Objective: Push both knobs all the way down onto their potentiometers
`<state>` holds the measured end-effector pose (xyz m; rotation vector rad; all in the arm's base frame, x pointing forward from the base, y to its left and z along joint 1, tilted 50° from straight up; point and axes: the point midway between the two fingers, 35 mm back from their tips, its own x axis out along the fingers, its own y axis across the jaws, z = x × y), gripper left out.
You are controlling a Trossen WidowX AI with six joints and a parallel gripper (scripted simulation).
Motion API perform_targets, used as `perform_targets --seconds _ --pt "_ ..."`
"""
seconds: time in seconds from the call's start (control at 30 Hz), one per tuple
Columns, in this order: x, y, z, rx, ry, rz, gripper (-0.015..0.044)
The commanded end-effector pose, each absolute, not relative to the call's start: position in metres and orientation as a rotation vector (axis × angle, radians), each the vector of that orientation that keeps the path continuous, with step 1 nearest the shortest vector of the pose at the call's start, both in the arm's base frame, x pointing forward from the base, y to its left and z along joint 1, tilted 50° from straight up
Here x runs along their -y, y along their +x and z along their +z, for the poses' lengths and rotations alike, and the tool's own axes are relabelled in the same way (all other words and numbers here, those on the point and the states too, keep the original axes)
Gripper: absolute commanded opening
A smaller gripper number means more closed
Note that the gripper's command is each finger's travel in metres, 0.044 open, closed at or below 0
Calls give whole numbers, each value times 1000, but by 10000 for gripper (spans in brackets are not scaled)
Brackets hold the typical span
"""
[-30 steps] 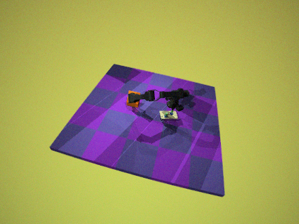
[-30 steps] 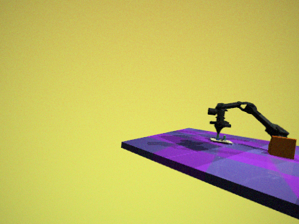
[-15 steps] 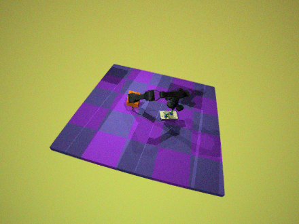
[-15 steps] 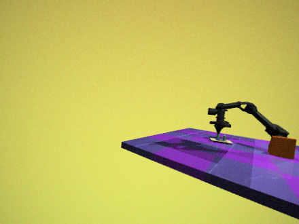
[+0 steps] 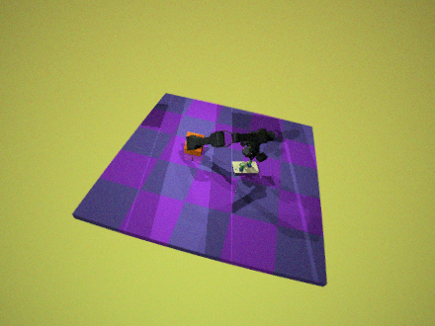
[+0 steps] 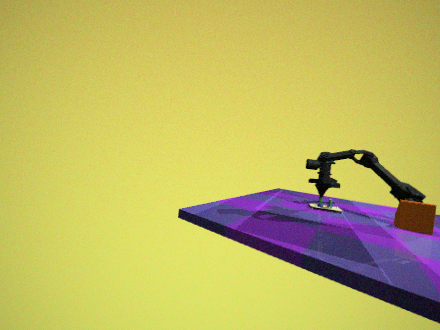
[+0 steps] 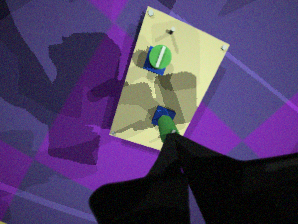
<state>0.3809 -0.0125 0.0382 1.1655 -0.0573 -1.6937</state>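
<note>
The pale circuit board (image 5: 238,171) (image 6: 336,209) (image 7: 210,65) stands low above the table. In the wrist view one green knob (image 7: 160,56) with a white line on top sits over a blue potentiometer (image 7: 155,70). The other green knob (image 7: 167,125) stands above the second blue potentiometer (image 7: 163,113) and leans toward the fingers in this view. My gripper (image 7: 171,137) (image 6: 321,196) is shut, pointing down, with its tips at the top of this second knob. The fingers hide part of that knob's top; whether the tips touch it I cannot tell.
An orange block (image 5: 200,151) (image 6: 415,217) stands by the arm's base. The arm reaches over from there to above the board. A small dark-topped post (image 7: 171,31) stands near one end of the board, and screws (image 7: 224,48) show at its corners.
</note>
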Motion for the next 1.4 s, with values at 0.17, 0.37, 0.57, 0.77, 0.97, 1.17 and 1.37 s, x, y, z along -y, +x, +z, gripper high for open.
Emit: perform_targets --seconds 0.17,0.37,0.57,0.77,0.97,1.17,1.37 --pt "27 383 31 83 1161 -1715 0" --pt "28 383 30 83 1161 -1715 0" --pt "28 383 29 83 1161 -1715 0" --pt "28 383 29 83 1161 -1715 0" --pt "30 383 28 83 1161 -1715 0" --pt "30 383 28 83 1161 -1715 0" --pt "31 383 27 83 1161 -1715 0"
